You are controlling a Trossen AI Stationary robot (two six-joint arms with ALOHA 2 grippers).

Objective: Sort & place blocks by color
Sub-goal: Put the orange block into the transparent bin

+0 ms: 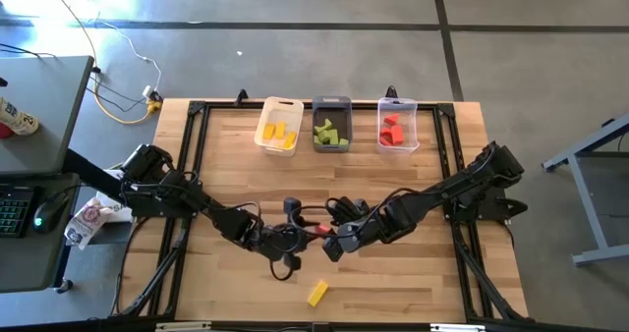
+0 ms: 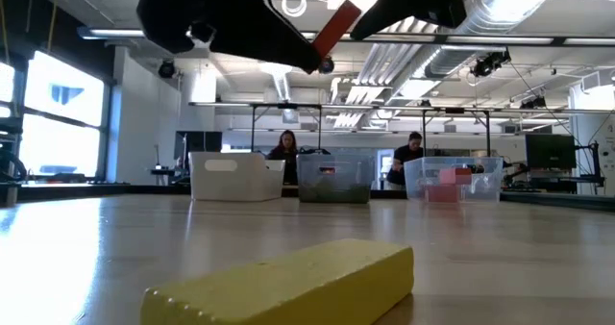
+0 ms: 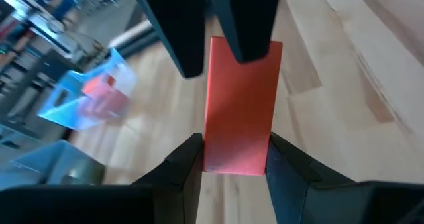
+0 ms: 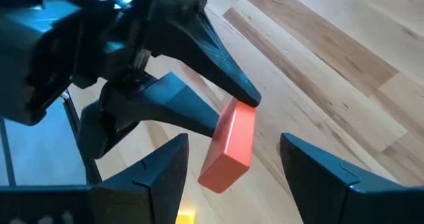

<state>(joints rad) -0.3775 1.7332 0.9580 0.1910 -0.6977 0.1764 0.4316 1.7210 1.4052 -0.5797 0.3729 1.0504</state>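
Note:
A red block (image 3: 240, 98) hangs in the air over the table's middle, with my left gripper (image 1: 301, 233) shut on it. My right gripper (image 4: 232, 158) faces it from the right, open. Its two fingers stand on either side of the block's free end (image 4: 222, 174) with a gap on each side. A yellow block (image 1: 317, 293) lies flat on the table near the front edge, in front of both grippers. At the far edge stand a white bin (image 1: 279, 126) with yellow blocks, a grey bin (image 1: 331, 126) with green ones and a clear bin (image 1: 397, 126) with red ones. My left gripper pinches the red block between its two fingers (image 3: 189, 161), on two opposite sides at the end nearest its wrist (image 3: 235, 161). The fingers come from the table's left, slanting a little downward. The block sticks out ahead of them, tilted and lifted clear of the table (image 2: 336, 25).
The three bins stand in a row along the far edge. Bare wood lies between them and the grippers. A desk with a keyboard and mouse (image 1: 29, 209) stands off the table's left side. People sit in the room behind the bins (image 2: 286, 144).

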